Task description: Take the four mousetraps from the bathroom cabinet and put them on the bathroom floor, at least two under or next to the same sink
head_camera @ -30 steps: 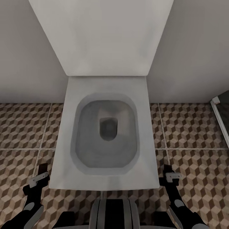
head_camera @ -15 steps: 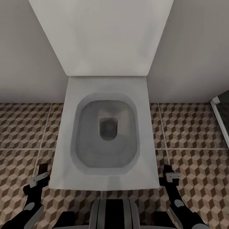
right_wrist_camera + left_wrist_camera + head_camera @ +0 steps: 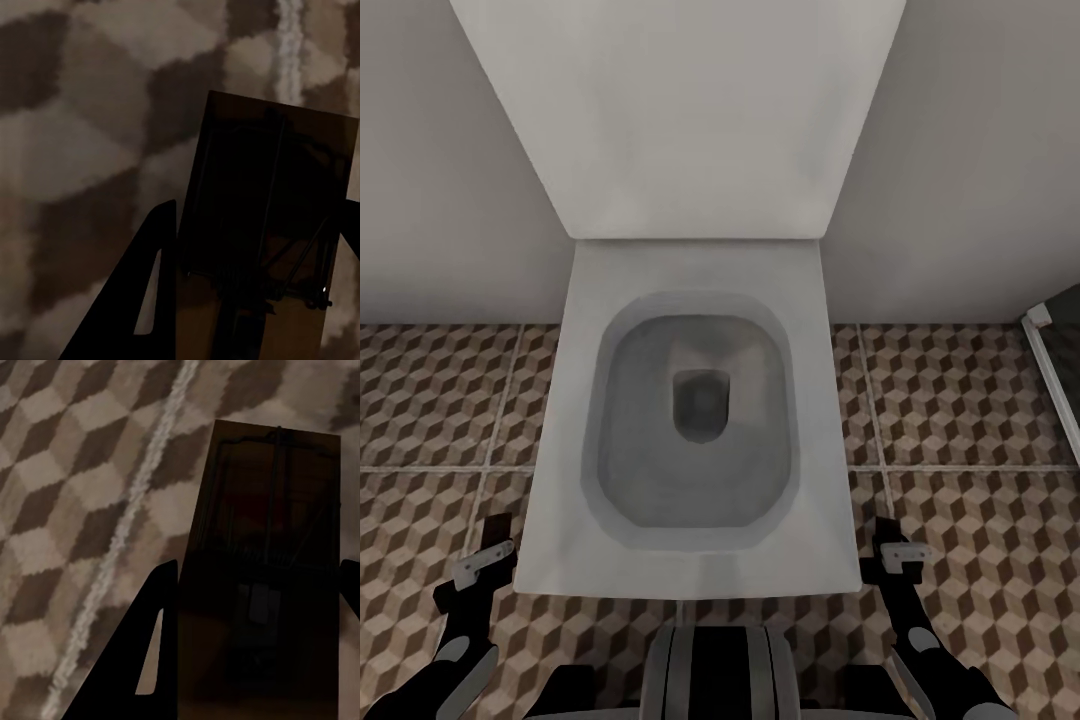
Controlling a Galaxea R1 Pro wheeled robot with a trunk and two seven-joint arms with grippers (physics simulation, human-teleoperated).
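Each hand, left [image 3: 255, 660] and right [image 3: 255, 300], pinches a trap [image 3: 266, 547] [image 3: 262, 217] above the floor [image 3: 67, 472]; carrying underway, sink must be found next.

No readable text, label or number anywhere

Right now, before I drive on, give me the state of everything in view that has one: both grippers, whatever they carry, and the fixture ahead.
left gripper: shut on a mousetrap, held above the floor.
left mousetrap: gripped between the fingers, metal wire parts facing the camera.
right gripper: shut on a mousetrap.
right mousetrap: gripped, off the floor.
toilet: lid up, bowl open.
bathroom floor: no trap visible on it.
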